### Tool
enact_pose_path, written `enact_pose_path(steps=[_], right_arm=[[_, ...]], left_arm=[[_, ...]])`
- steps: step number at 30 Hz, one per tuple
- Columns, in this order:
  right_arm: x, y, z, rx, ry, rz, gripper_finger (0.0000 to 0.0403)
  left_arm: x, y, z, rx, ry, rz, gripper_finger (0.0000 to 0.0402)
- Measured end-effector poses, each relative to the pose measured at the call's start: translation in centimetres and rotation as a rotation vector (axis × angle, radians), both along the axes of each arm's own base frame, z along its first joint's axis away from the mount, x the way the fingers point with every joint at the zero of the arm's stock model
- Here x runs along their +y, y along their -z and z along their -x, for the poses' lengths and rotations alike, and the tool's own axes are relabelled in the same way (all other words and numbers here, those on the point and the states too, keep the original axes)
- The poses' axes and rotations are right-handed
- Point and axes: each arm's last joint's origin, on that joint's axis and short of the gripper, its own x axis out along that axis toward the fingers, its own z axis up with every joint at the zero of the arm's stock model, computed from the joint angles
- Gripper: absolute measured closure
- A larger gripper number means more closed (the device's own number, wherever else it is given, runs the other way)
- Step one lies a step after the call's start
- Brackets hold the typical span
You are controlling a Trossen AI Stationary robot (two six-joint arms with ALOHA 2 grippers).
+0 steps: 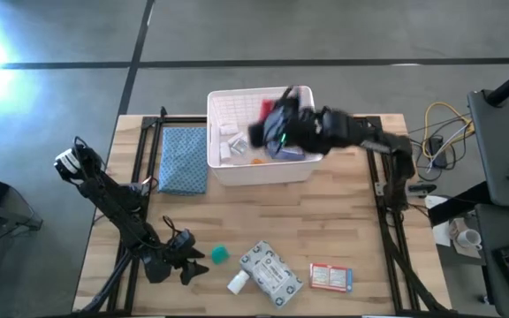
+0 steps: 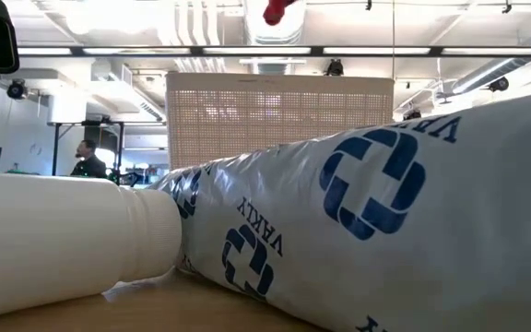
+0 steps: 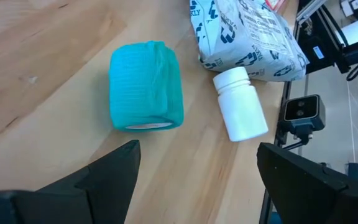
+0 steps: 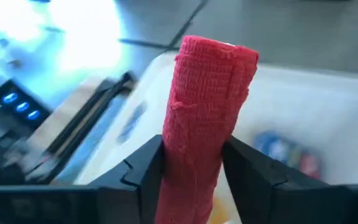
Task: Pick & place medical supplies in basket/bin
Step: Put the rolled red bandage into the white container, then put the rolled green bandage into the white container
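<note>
I read little: blue cross emblems and upside-down lettering, roughly "VRKLY", on the grey-white packet (image 2: 358,212); near the middle of the table's front edge; nothing else legible.

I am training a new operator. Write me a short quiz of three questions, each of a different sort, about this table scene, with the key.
1. True or false: the right gripper holds a red bandage roll above the white bin.
2. Which item lies nearest the open left gripper? A) teal bandage roll B) white-red box C) blue pouch
3. Fill in: the white pill bottle lies on its ____ beside the grey-white packet.

Key: 1 true; 2 A; 3 side.
</note>
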Motion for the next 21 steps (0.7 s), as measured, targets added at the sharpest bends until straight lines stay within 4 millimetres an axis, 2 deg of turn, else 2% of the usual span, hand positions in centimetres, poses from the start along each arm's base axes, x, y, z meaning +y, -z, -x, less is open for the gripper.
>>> enact_pose_path(steps=[4,7,14,21], right_arm=[[-3.4,-0.7,1.3,0.003,0.047,-0.030,0.0215],[-4.3,-0.8,1.5,0.002,0.059,-0.040,0.0184],[-4.4,-0.2,1.6,0.096,0.020,-0.013,0.0134],[-2.0,0.5,1.9,0.208,-0.053,-0.029,0.0126]], left_arm=[[0.0,0.0,0.0,0.001,-0.001,0.000,0.0100],[0.0,0.0,0.0,0.002,-0.003,0.003,0.0100],[0.0,0.0,0.0,0.005,-0.017,0.022,0.0100],[0.1,0.0,-0.1,0.007,-0.032,0.034,0.0100]])
